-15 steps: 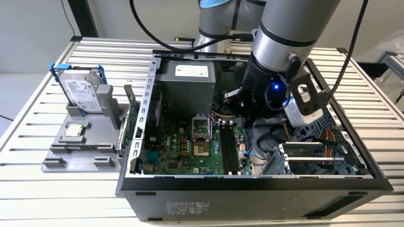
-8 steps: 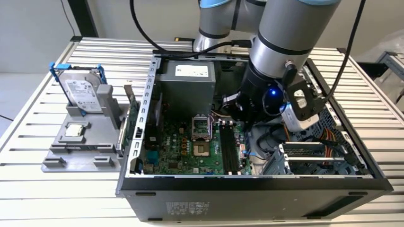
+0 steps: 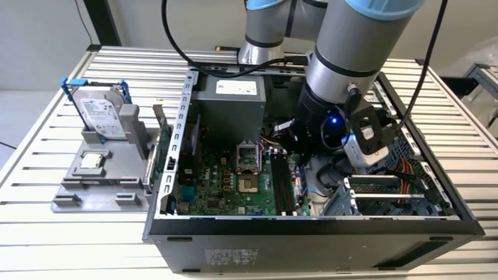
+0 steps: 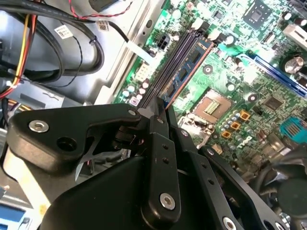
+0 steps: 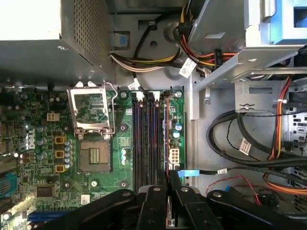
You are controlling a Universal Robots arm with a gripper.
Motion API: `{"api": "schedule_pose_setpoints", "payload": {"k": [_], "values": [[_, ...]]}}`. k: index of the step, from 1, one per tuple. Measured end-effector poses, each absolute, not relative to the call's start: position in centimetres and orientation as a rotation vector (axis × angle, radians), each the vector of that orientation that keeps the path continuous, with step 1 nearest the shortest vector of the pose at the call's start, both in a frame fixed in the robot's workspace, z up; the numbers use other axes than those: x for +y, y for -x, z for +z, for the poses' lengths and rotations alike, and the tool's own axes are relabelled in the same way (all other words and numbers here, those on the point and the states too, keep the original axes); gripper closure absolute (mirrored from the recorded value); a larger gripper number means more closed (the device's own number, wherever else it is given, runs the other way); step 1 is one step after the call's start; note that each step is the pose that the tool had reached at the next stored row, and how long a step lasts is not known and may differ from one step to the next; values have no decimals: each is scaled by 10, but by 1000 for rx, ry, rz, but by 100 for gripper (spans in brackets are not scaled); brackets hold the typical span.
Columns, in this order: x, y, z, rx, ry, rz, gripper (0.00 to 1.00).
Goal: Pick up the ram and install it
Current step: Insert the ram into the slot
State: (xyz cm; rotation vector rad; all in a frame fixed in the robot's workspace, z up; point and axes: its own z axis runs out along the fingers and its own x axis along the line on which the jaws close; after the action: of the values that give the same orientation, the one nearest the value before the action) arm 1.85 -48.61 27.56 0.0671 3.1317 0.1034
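End effector [image 5: 168, 201] is down inside the open PC case [image 3: 311, 224], over the motherboard [image 3: 225, 186]. In both wrist views its two black fingers [image 4: 160, 158] are drawn in close together on the ram [image 4: 184, 72], gripping the stick around its middle. The ram is held on edge above the memory slots [image 5: 146, 139], not yet in one. In the second wrist view the stick runs away from the fingers toward 1 o'clock, its chips showing along one face.

CPU socket [image 5: 93, 155] sits just beside the slots, lid frame [image 5: 91, 110] swung up, socket bare. Cable bundles [image 5: 249, 143] lie on the other side of the slots from the socket.

Exterior view: the case lies on its side on the slatted table [image 3: 46, 239]; the arm [image 3: 350, 64] comes in from 12 o'clock. At 9 o'clock of the case a grey fixture [image 3: 101, 184] holds a hard drive [image 3: 101, 114] upright in a blue frame and a small square processor [image 3: 93, 160] lying flat.
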Motion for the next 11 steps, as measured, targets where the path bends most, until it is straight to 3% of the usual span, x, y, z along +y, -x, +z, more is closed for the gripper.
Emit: {"api": "schedule_pose_setpoints", "payload": {"k": [11], "values": [[-486, -18, 261, 3132, -51, 109, 100]]}}
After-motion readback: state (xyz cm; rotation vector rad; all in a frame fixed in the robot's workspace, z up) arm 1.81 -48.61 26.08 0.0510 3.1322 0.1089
